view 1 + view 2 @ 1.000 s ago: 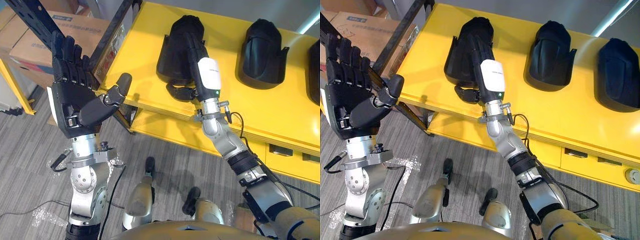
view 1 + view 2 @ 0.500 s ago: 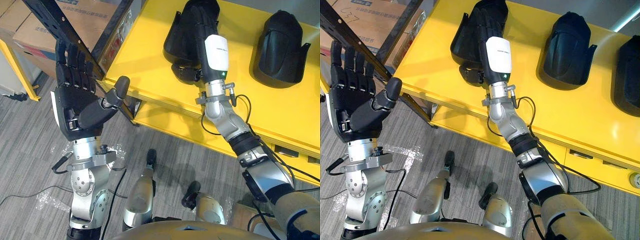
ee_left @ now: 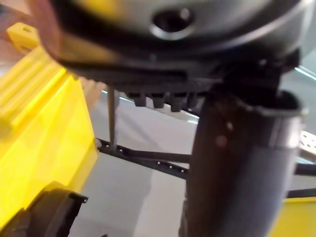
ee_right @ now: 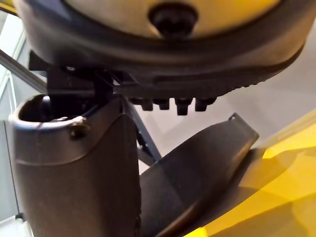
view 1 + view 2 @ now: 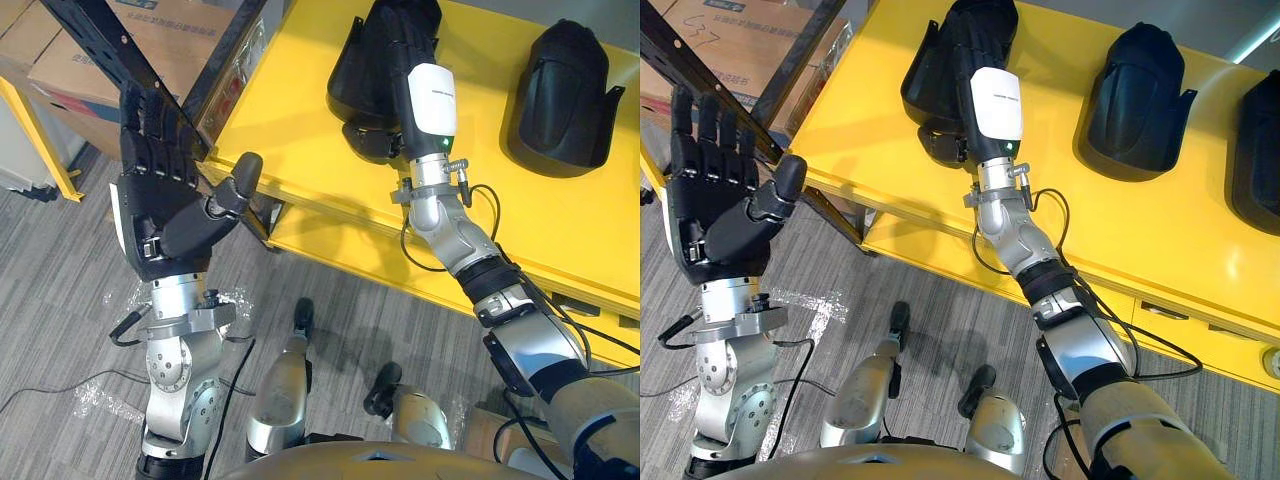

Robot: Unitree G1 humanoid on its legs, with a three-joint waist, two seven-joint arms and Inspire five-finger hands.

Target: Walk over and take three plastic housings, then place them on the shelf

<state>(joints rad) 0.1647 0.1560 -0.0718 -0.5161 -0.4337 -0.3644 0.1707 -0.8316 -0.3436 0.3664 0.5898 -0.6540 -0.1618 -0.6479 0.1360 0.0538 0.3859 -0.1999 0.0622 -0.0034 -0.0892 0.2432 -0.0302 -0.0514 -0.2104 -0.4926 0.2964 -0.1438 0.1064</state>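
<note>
With left robot hand (image 5: pixel 160 215) raised outspread, right robot hand (image 5: pixel 426 95) lies open on leftmost housing (image 5: pixel 348 78).

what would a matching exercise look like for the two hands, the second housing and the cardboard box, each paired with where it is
Things:
1. left hand
2. right hand
3. second housing from the left
4. cardboard box

Places:
a. lying on the leftmost housing
b. behind the dark shelf rail
c. raised open over the floor, off the corner of the yellow table
d. alone on the yellow table, nothing touching it

Pairs: 1-c, 2-a, 3-d, 4-b
</note>
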